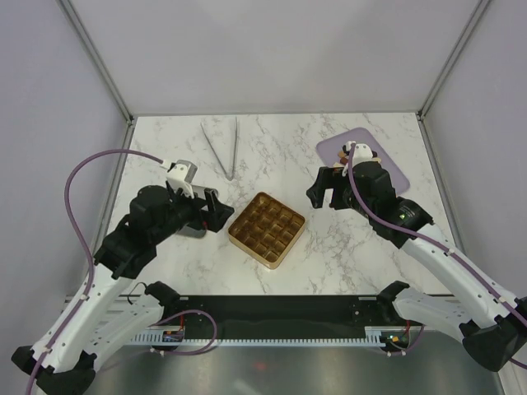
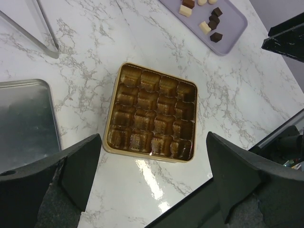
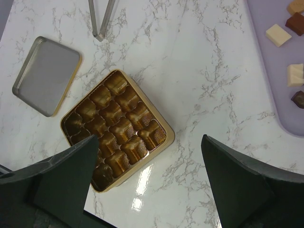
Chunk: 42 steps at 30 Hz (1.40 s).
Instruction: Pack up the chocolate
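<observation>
Nearest, spread wide and holding nothing: left gripper and right gripper; between them gold tray, cells bare; farther right, chocolate on lilac mat, mostly hidden behind the right arm from above, cut off in wrist views; white marble tabletop, pale grey walls

No readable text, labels, brands, numbers or signs in any view. Gold tray, lid, chocolate on lilac mat: all unmarked.
</observation>
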Tool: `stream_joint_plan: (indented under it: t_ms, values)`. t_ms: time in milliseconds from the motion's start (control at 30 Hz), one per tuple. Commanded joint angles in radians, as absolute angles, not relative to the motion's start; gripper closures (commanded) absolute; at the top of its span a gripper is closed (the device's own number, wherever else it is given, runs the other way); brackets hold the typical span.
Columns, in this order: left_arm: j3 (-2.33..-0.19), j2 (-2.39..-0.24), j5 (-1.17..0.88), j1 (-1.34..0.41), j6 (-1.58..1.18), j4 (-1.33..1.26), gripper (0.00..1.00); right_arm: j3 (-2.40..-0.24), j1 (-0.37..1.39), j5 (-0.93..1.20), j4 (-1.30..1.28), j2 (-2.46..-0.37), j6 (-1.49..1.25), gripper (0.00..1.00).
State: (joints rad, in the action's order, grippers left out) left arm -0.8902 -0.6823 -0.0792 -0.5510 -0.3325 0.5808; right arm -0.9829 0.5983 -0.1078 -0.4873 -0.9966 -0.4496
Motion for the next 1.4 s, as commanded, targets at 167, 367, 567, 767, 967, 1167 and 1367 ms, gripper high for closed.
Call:
stream_joint_plan:
  t_ms: [167, 367, 567, 767, 967, 1167, 1367]
  values:
    - [-1.015, -0.797, 0.039, -0.548, -0.385, 0.545, 0.00, -1.008, 0.598, -0.124, -0.482, -0.976, -0.468, 0.02]
    - [-1.173, -1.003, 0.247, -0.540, -0.419, 0.548, 0.01, -1.015, 0.598, -0.130, -0.471, -0.969, -0.462, 0.02]
    - [-1.360, -1.259, 0.229, -0.433, -0.466, 0.561, 0.11, -1.008, 0.598, -0.101, -0.468, -0.942, -0.471, 0.02]
    - [-1.489, -1.537, 0.204, -0.282, -0.558, 0.552, 0.16, -0.963, 0.598, -0.046, -0.456, -0.864, -0.482, 0.02]
    - [-1.639, -1.813, 0.164, -0.229, -0.540, 0.537, 0.23, -0.911, 0.598, 0.029, -0.407, -0.792, -0.506, 0.03]
    - [-1.729, -2.009, 0.167, -0.221, -0.566, 0.535, 0.30, -0.925, 0.598, 0.029, -0.426, -0.781, -0.495, 0.04]
    - [-1.738, -2.126, 0.132, -0.219, -0.626, 0.534, 0.39, -0.910, 0.598, 0.018, -0.430, -0.776, -0.494, 0.05]
